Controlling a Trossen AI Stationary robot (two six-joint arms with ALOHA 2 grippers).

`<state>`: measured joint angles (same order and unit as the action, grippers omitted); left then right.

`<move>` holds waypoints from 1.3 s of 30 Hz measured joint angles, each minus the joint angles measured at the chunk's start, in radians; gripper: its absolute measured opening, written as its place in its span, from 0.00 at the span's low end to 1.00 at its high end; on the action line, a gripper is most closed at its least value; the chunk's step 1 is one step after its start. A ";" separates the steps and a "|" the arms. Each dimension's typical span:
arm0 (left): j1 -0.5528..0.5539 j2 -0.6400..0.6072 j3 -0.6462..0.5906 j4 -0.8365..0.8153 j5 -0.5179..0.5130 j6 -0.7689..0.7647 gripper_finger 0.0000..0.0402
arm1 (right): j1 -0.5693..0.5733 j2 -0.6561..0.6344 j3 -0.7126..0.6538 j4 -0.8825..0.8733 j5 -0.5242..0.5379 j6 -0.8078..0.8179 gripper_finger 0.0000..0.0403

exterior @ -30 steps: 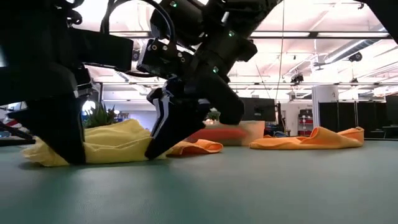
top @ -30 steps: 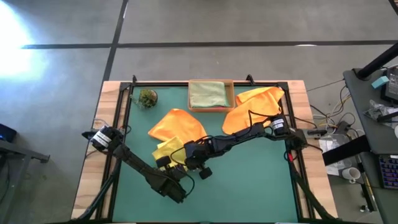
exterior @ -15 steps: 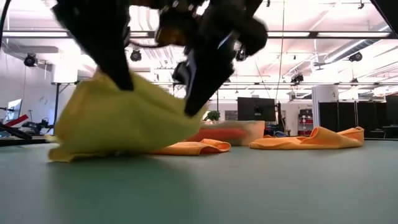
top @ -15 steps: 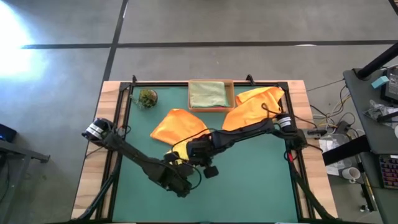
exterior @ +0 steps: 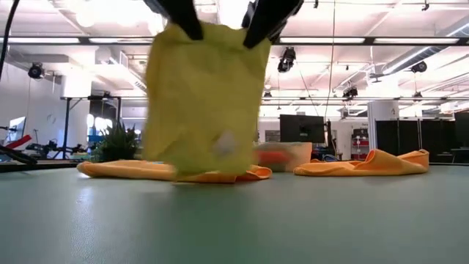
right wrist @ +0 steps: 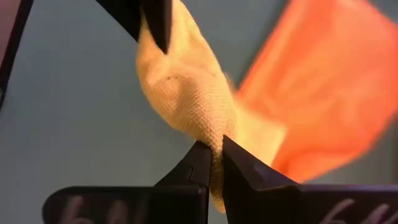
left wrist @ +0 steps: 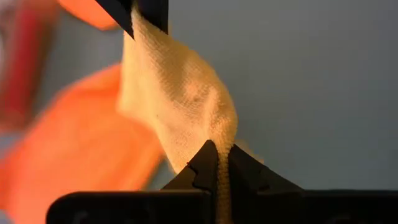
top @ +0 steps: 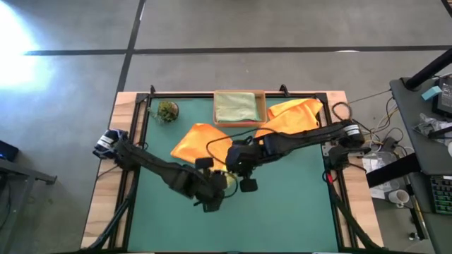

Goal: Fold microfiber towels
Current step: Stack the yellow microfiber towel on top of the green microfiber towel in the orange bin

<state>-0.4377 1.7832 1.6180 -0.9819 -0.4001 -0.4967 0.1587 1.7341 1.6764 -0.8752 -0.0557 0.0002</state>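
Both end effectors are pinched tight on one soft yellow microfiber towel (exterior: 205, 95): the left end effector (left wrist: 217, 163) grips one upper corner and the right end effector (right wrist: 214, 155) the other, and each wrist view shows the cloth squeezed between closed fingers with the other arm's fingertips at the far corner. Seen from the low view, the towel hangs clear of the desk as a loose sheet between the two grips, its lower edge level with the cloths behind it. Holding it by two corners this way lets the cloth drape flat under its own weight, and I judge it is being carried to the tray to be laid down there.

From above, the two arms meet over the green desk mat (top: 296, 204) near its middle, and the lifted towel is mostly hidden beneath them.

Just behind the hanging towel lies a crumpled orange microfiber towel (top: 200, 142), close enough that the yellow one could drag over it if lowered there. A second orange towel (top: 289, 116) lies near the right far corner, a folded pale sage green towel (top: 235, 107) rests in a shallow tan cardboard tray (top: 263, 106), and a small green plant (top: 167, 111) stands at the left far corner. The near half of the mat looks free for spreading.
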 joint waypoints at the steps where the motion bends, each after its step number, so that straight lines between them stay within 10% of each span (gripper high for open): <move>1: 0.014 0.000 0.020 -0.022 -0.008 0.040 0.00 | -0.002 -0.017 0.000 -0.008 0.022 0.006 0.03; 11: 0.158 -0.003 0.164 -0.096 -0.289 0.302 0.00 | -0.020 -0.143 0.000 -0.116 0.371 0.199 0.03; 19: 0.328 -0.003 0.164 -0.089 -0.278 0.549 0.00 | -0.080 -0.170 0.000 -0.130 0.591 0.304 0.03; 39: 0.689 -0.003 0.174 0.287 -0.188 1.124 0.00 | -0.464 -0.168 0.001 0.010 0.602 0.129 0.03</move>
<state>0.2517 1.7798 1.7920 -0.6953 -0.5879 0.6269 -0.3048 1.5658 1.6772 -0.8655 0.5467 0.1292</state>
